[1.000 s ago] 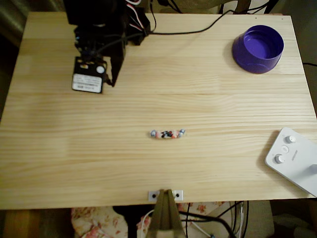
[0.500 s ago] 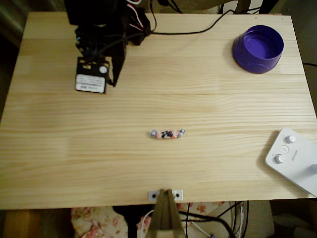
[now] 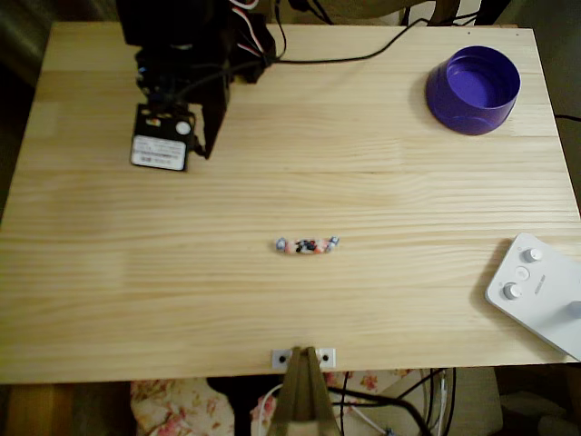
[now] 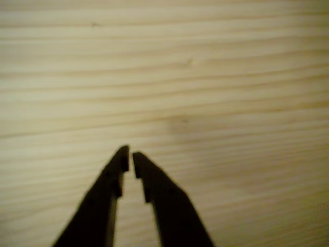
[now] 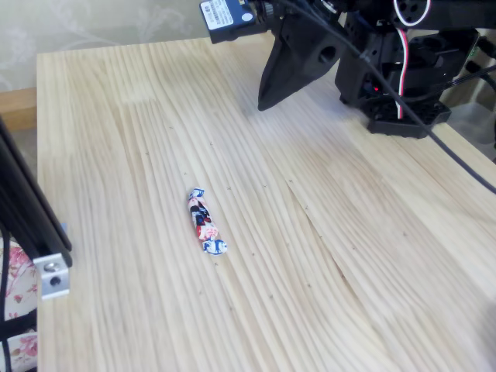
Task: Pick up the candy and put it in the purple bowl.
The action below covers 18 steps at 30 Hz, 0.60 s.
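The candy (image 3: 307, 245) lies flat near the middle of the wooden counter (image 3: 381, 191), its long axis running left to right in the overhead view, roughly parallel to the near edge and along the wood grain; one twisted end points toward the left side, the other toward the right. In the fixed view the candy (image 5: 205, 222) lies along the grain lines, with bare wood all around it and nothing touching it. The purple bowl (image 3: 473, 90) stands upright in the far right corner of the overhead view, close to the right edge and well apart from the candy, its opening facing up. The gripper (image 3: 205, 145) hangs near the far left part of the counter in the overhead view, well away from both candy and bowl, with its dark tips pointing down toward the wood. In the wrist view the gripper (image 4: 128, 158) shows its two fingers almost pressed together, only a thin slit between the tips, pinching nothing, with plain wood below. A white device with round knobs (image 3: 537, 291) sits at the right edge near the front, partly over the counter's rim. Between candy and bowl the wood is open, and a black cable (image 3: 345, 56) runs along the far edge.
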Motion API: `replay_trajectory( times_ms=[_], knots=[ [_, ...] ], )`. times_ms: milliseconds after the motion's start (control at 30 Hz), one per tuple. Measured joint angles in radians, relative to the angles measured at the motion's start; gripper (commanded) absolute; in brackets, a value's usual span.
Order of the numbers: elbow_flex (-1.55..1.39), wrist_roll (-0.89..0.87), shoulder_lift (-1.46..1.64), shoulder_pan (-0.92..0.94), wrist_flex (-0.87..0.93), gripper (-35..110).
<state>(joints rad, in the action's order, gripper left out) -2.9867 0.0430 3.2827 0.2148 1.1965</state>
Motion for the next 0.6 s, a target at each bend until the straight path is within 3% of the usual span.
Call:
replay_trajectory(
  times_ms=[600],
  knots=[
    [0.048, -0.006, -0.225, 0.015, -0.124, -1]
  ],
)
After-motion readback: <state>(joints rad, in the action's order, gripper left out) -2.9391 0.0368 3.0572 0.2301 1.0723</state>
